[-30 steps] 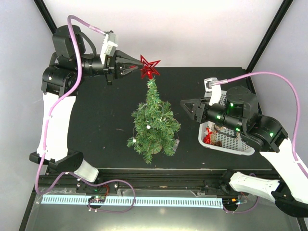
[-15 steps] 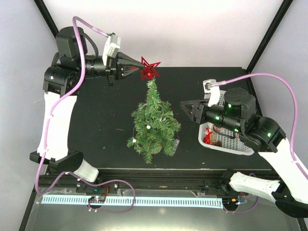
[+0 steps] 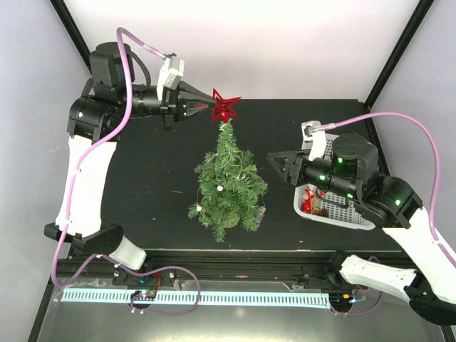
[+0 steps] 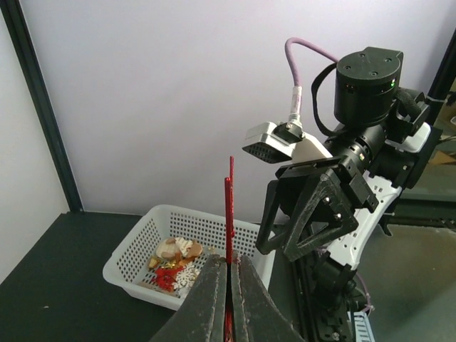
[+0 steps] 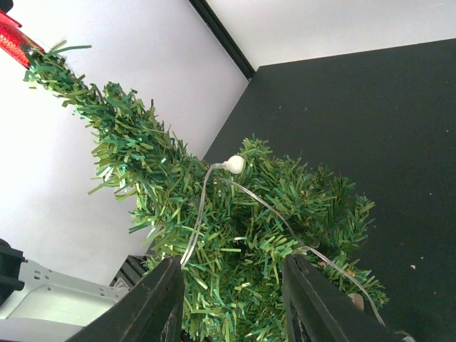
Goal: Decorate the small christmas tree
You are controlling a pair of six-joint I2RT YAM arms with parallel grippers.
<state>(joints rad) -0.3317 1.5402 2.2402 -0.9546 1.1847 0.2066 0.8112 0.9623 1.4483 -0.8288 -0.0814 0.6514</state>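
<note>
The small christmas tree (image 3: 228,182) stands upright mid-table with a clear light string and a white bulb (image 5: 233,164) on its branches; it fills the right wrist view (image 5: 235,235). My left gripper (image 3: 208,107) is shut on a red star topper (image 3: 226,107) and holds it just above the tree's tip. The star shows edge-on between the shut jaws in the left wrist view (image 4: 229,214) and as a red tip in the right wrist view (image 5: 13,39). My right gripper (image 3: 273,161) is open and empty, just right of the tree, with its fingers (image 5: 160,299) just short of the branches.
A white basket (image 3: 353,214) with several small ornaments stands at the right, partly under my right arm; it also shows in the left wrist view (image 4: 135,249). Black frame posts stand at the table's back corners.
My left gripper has barely moved the red star, which was already just above the treetop. My right gripper has barely moved.
</note>
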